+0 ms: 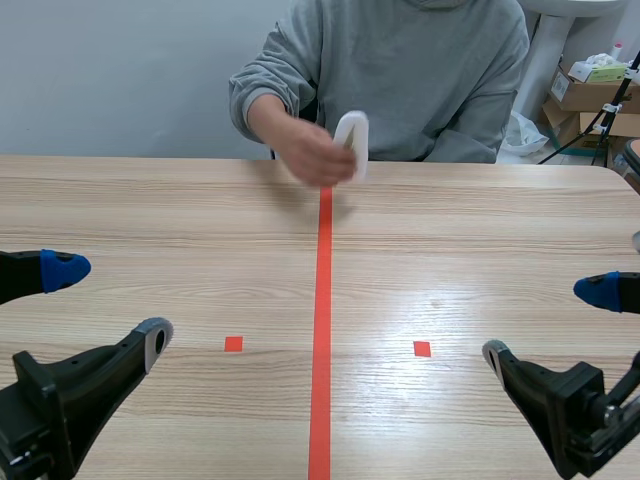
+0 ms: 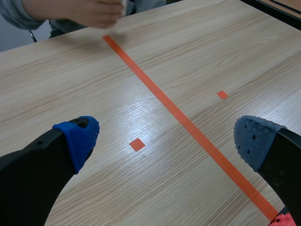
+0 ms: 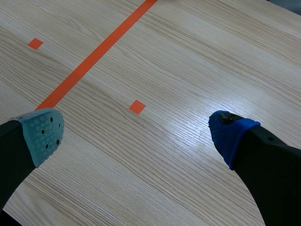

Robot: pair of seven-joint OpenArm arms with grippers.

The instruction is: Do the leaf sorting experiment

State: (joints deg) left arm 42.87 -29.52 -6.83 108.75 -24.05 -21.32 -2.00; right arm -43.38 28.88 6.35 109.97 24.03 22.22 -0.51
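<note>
A person in a grey sweater sits across the table, one hand (image 1: 312,152) holding a small white card-like object (image 1: 352,140) with something brownish on it, above the far end of the orange tape line. That hand (image 2: 96,12) also shows far ahead in the left wrist view. My left gripper (image 1: 108,308) stands open at the near left, nothing between its fingers. The left gripper (image 2: 164,141) hovers over bare wood. My right gripper (image 1: 555,320) is open at the near right, and the right gripper (image 3: 134,134) holds nothing.
The wooden table (image 1: 180,230) carries only tape marks. Cardboard boxes (image 1: 590,95) stand behind the table's far right corner. A white post (image 1: 545,50) rises beside the person.
</note>
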